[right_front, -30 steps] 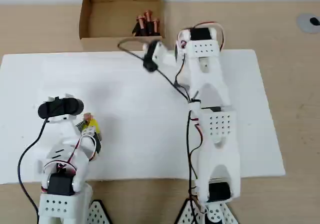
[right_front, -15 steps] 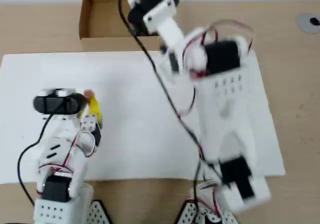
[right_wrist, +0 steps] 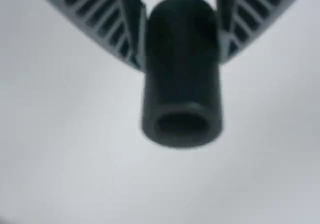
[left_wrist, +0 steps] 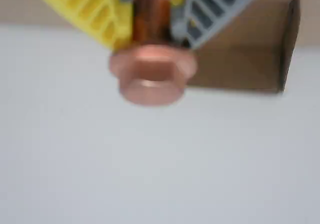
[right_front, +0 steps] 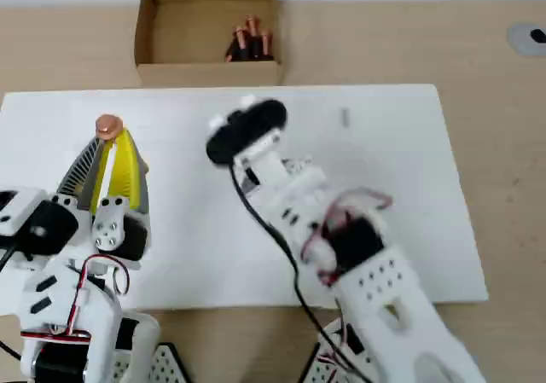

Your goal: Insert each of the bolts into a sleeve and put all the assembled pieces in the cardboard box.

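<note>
Two parts held, one in each gripper

One copper bolt (left_wrist: 152,79) sits pinched by its shank between the yellow and grey fingers of the left gripper (left_wrist: 152,14), with the flanged head out past the fingertips. In the high view it hangs over the 10 o'clock part of the white mat (right_front: 384,144), head toward 12 o'clock. The right gripper (right_wrist: 181,14) clamps a black sleeve (right_wrist: 181,74) above the mat, its open bore outermost. The cardboard box (right_front: 153,25) stands at 11 o'clock beyond the mat, touching its far edge. Several assembled pieces (right_front: 250,43) lie in the box's 4 o'clock corner. Wooden table (right_front: 495,101) surrounds the mat.
</note>
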Motion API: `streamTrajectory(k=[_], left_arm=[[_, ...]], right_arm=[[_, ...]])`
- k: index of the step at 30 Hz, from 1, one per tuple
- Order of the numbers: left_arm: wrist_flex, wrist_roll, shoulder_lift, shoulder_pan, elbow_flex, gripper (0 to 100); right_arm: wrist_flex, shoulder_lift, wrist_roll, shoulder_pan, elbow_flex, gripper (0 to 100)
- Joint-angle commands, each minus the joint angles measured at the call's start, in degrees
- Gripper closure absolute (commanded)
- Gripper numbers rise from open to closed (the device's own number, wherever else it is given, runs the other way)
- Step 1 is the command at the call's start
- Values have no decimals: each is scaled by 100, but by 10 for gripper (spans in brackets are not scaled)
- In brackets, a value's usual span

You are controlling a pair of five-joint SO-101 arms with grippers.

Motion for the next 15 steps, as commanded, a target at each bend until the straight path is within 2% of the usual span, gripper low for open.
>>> streamTrajectory(k=[1,5,7,11,15], left_arm=[[413,308,-48,-18,-607,998],[738,1020,-48,-18,-862,997],[756,1187,-48,-18,-862,997],[774,1301,-40,396,-862,997],[756,1284,-31,1064,-835,997]], right_arm=[[-2497,-1095,281,-189,1727,987],[-4580,-2009,897,-989,3398,987],[-5284,-2466,1011,-1411,4057,987],[-5380,-2870,774,-1982,4110,987],[-5389,-2905,730,-2105,4110,987]])
